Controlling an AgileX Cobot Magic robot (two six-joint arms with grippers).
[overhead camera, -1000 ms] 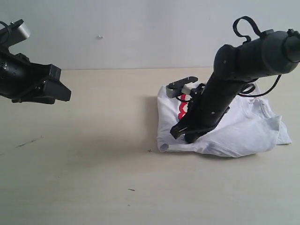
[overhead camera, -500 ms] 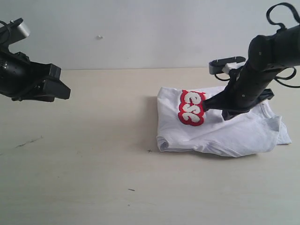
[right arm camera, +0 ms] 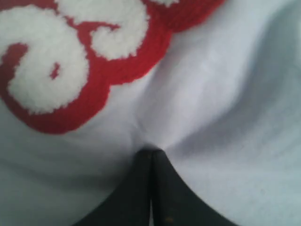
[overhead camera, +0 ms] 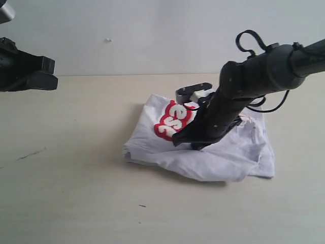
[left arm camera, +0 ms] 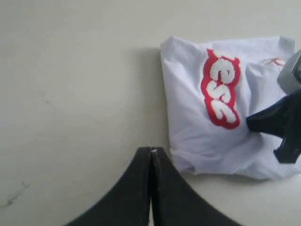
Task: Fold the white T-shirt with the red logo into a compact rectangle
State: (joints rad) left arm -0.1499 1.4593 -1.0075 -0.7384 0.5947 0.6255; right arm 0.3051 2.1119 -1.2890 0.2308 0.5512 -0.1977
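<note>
White T-shirt (overhead camera: 223,155) is lying in a loosely folded, rumpled bundle on the table (overhead camera: 76,178), right of the middle and nearer the far edge than the near edge. Red logo (overhead camera: 172,120) is facing up on the bundle's left part, running slantwise, with only a few fuzzy white letters showing. Right gripper (right arm camera: 151,151) is reaching down onto the shirt just beside the logo, on the side away from the table's left edge. Its jaws are sitting fully together, tips pressing into the white cloth, which is puckering into creases around them. Cannot tell whether any cloth is caught between the tips. Left gripper (left arm camera: 151,150) is hanging in the air above bare table, well apart from the shirt, toward the table's left edge. Its jaws are closed tip to tip and holding nothing. Shirt edges are lying uneven: the near-left corner is curling under, and the right end is bunching in soft folds.
</note>
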